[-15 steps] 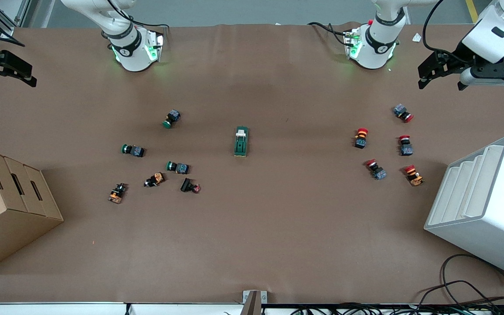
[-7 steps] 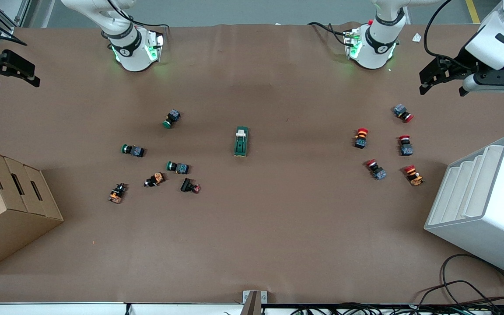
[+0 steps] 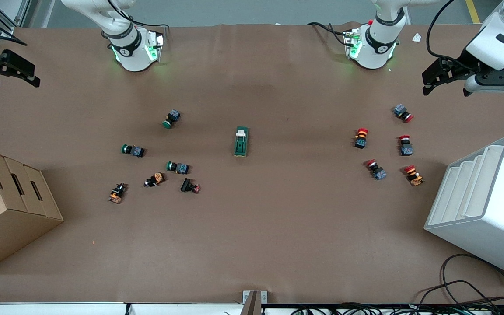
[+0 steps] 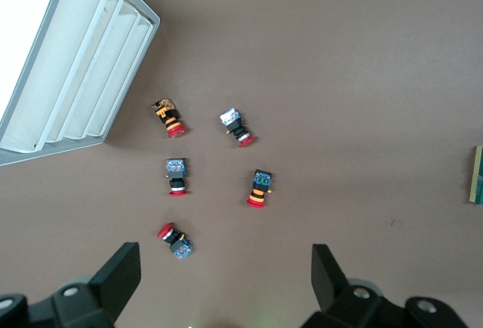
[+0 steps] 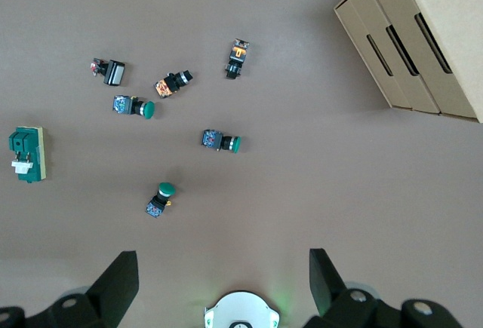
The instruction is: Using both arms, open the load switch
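Note:
The load switch (image 3: 241, 141), a dark green block with a white toggle at the end toward the robot bases, lies flat at the table's middle. It also shows in the right wrist view (image 5: 26, 154), and only its edge (image 4: 478, 175) shows in the left wrist view. My left gripper (image 3: 444, 89) hangs open and holds nothing, high over the left arm's end of the table, by the red push buttons; its fingers (image 4: 121, 275) stand wide apart. My right gripper (image 3: 15, 82) hangs open over the right arm's end of the table, with wide-spread fingers (image 5: 117, 279) holding nothing. Both are well away from the switch.
Several green and orange push buttons (image 3: 177, 167) lie scattered toward the right arm's end, and several red push buttons (image 3: 405, 145) toward the left arm's end. A cardboard box (image 3: 7, 205) and a white tiered rack (image 3: 484, 205) stand at the two ends. Cables (image 3: 466, 288) lie at the front corner.
My left gripper has drifted slightly toward the left arm's end of the table and a little lower in the front view. My right gripper shifted very slightly. The load switch has not moved.

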`<control>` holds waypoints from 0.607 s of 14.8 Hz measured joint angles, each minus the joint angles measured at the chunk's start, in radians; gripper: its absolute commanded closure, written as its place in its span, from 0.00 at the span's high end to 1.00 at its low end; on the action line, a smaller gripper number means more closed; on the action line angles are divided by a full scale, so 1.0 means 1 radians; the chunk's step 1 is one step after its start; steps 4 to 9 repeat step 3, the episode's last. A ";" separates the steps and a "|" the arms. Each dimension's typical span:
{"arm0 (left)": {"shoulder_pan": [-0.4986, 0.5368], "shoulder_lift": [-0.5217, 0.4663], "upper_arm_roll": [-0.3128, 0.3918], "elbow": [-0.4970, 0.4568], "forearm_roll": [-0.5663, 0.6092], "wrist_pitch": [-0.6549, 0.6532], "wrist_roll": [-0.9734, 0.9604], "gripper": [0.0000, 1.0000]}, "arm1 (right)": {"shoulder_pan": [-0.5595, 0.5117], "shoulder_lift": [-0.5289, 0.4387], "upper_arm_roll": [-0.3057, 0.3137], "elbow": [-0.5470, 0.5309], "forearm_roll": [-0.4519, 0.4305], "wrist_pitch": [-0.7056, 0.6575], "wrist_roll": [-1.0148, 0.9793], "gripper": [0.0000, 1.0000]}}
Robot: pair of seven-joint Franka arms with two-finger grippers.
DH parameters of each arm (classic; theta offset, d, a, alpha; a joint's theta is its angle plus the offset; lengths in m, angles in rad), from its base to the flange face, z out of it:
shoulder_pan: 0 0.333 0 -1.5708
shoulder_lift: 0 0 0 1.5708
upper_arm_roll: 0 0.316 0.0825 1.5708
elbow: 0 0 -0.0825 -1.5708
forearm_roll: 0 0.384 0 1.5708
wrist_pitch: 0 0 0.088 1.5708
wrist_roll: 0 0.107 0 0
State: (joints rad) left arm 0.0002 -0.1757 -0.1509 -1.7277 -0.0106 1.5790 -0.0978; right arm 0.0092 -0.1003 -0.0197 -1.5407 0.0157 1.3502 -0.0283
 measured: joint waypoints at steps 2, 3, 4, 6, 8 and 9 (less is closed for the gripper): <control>0.000 0.003 0.001 0.007 0.000 -0.002 0.002 1.00 | 0.000 0.000 0.000 0.000 0.000 -0.001 0.001 1.00; 0.000 0.009 0.001 0.016 0.000 -0.006 0.002 1.00 | 0.000 0.000 0.000 0.000 0.000 -0.003 0.004 1.00; 0.000 0.009 0.001 0.016 0.000 -0.006 0.002 1.00 | 0.000 0.000 0.000 0.000 0.000 -0.003 0.004 1.00; 0.000 0.009 0.001 0.016 0.000 -0.006 0.002 1.00 | 0.000 0.000 0.000 0.000 0.000 -0.003 0.004 1.00; 0.000 0.009 0.001 0.016 0.000 -0.006 0.002 1.00 | 0.000 0.000 0.000 0.000 0.000 -0.003 0.004 1.00; 0.000 0.009 0.001 0.016 0.000 -0.006 0.002 1.00 | 0.000 0.000 0.000 0.000 0.000 -0.003 0.004 1.00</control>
